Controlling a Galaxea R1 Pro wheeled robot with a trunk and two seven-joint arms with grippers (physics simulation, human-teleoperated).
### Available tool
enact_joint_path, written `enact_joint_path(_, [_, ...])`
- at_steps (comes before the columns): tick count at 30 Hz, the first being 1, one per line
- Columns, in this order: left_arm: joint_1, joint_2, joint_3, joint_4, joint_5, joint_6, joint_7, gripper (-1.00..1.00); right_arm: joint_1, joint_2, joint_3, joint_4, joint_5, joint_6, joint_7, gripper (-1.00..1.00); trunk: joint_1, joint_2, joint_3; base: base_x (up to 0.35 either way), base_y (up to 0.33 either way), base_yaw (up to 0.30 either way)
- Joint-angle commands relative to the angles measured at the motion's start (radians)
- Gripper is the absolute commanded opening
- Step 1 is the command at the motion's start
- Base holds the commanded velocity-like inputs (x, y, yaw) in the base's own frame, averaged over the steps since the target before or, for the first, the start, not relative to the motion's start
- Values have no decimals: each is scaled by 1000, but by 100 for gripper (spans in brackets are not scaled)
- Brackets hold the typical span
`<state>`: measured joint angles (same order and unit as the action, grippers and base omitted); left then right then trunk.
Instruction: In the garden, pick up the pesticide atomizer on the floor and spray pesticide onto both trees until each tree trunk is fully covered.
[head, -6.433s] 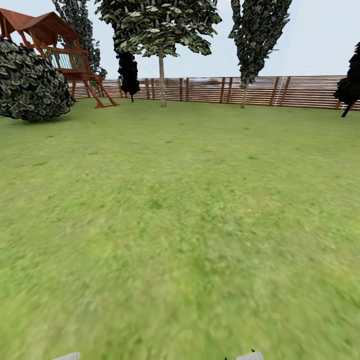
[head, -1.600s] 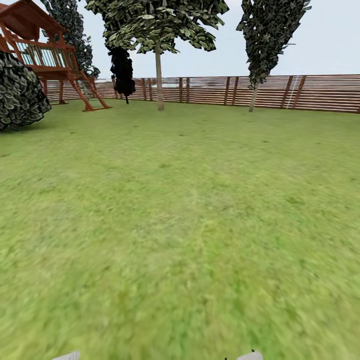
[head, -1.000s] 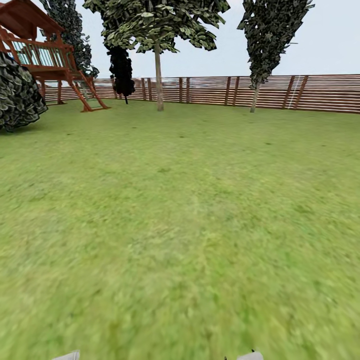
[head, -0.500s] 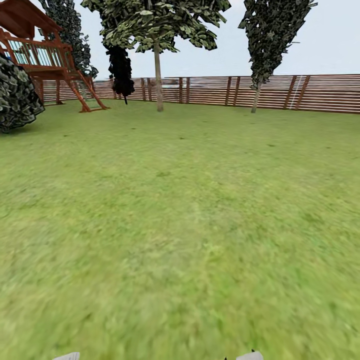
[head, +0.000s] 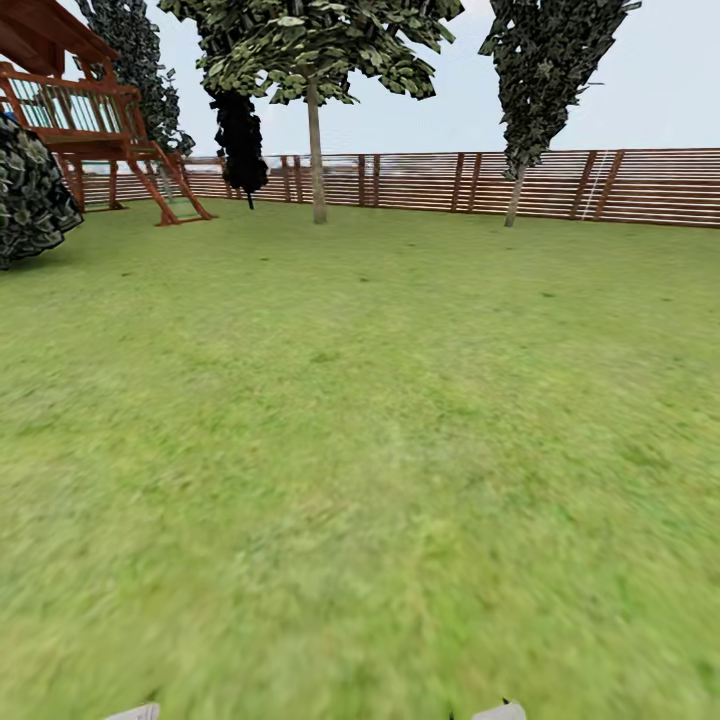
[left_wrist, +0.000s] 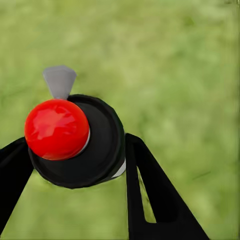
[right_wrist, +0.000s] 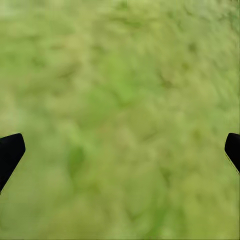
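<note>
Closer now, lawn (head: 380, 420) meets fence (head: 560, 185); left tool (left_wrist: 75, 165) grips atomizer (left_wrist: 75, 142), right tool (right_wrist: 120, 150) wide.

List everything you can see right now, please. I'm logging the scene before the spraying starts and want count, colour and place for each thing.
Lawn: one, green, spreads from the robot to the fence.
Fence: one, brown horizontal slats, along the far edge.
Tree: one, pale bare trunk, light-green crown, far centre-left, before the fence.
Cypress-like trees: three, dark; one far right of centre, two far left.
Bush: one, dark green, left edge.
Play structure: one, red-brown wood, far left.
Pesticide atomizer: one, black body with red top and grey nozzle, between the left hand's fingers.
Left hand: black fingers, shut on the atomizer.
Right hand: black fingertips wide apart over grass, holding nothing.
</note>
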<state>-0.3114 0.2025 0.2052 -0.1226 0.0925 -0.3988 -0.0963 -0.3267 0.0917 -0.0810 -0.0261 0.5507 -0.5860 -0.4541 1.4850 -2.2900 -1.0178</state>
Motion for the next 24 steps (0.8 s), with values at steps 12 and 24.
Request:
enact_joint_path(12, [0,0,0,0,0,2,0,-100,0,-16,-4,-6,-3,-4,-4,100,0,0,0,339,0,0])
enact_joint_path(24, [0,0,0,0,0,0,0,-100,0,-18,3,-5,3,-5,-2,100,0,0,-3,339,0,93])
